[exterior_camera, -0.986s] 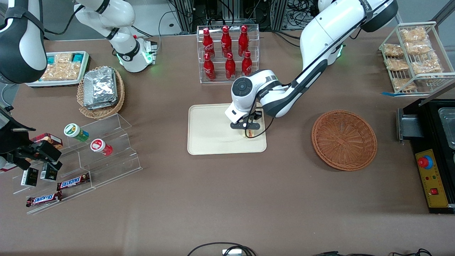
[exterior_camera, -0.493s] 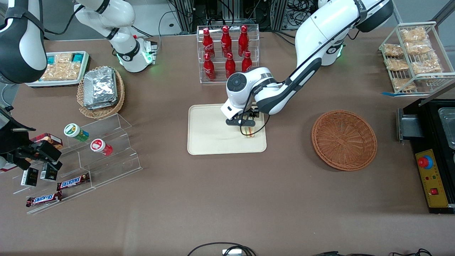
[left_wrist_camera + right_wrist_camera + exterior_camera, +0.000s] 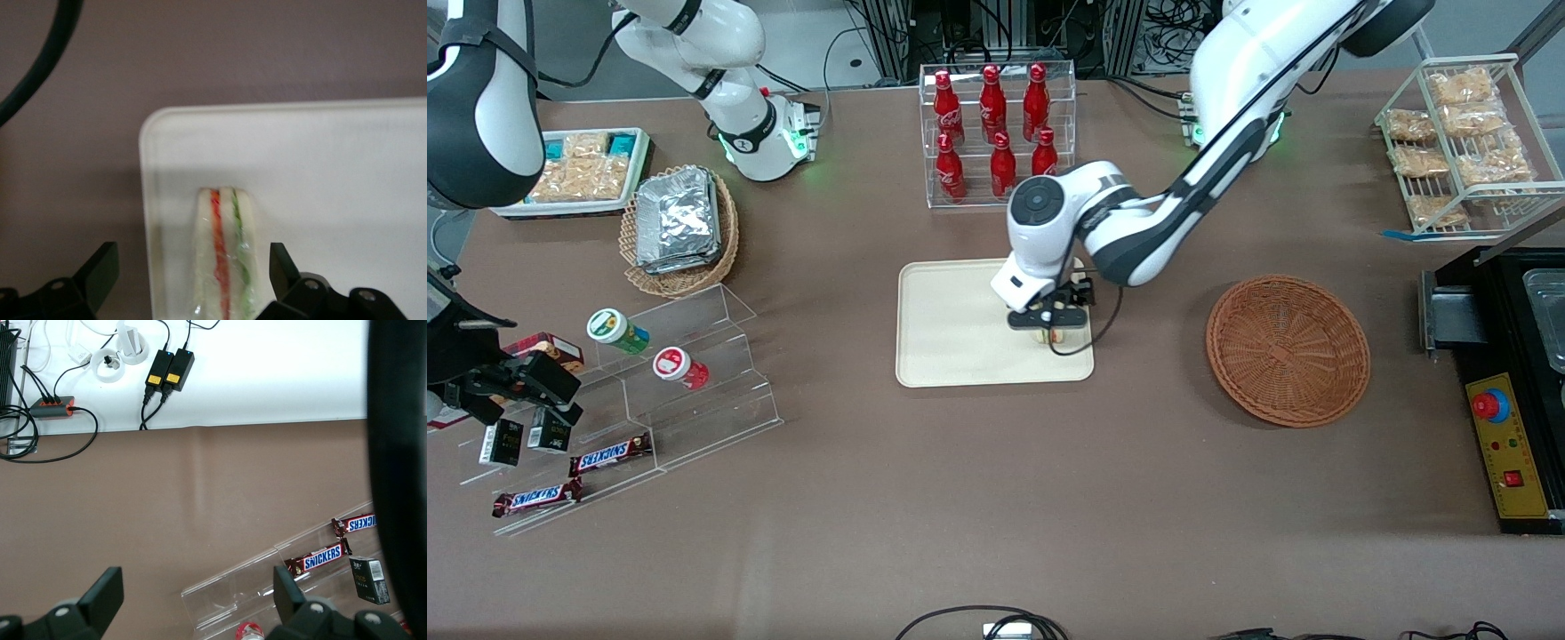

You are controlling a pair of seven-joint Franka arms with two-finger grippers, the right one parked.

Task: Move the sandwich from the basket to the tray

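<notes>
The sandwich stands on its edge on the cream tray, close to one rim, with its red and green filling lines showing. In the front view it peeks out under the hand, at the end of the tray nearest the working arm. My left gripper hangs right above it. Its fingers are spread wide on both sides of the sandwich and do not touch it. The reddish-brown basket lies beside the tray toward the working arm's end, with nothing in it.
A clear rack of red bottles stands farther from the camera than the tray. A tan basket of foil packets and clear steps with snacks lie toward the parked arm's end. A wire rack and a black box stand toward the working arm's end.
The gripper has risen a little over the tray. The sandwich stays at the same spot on the tray.
</notes>
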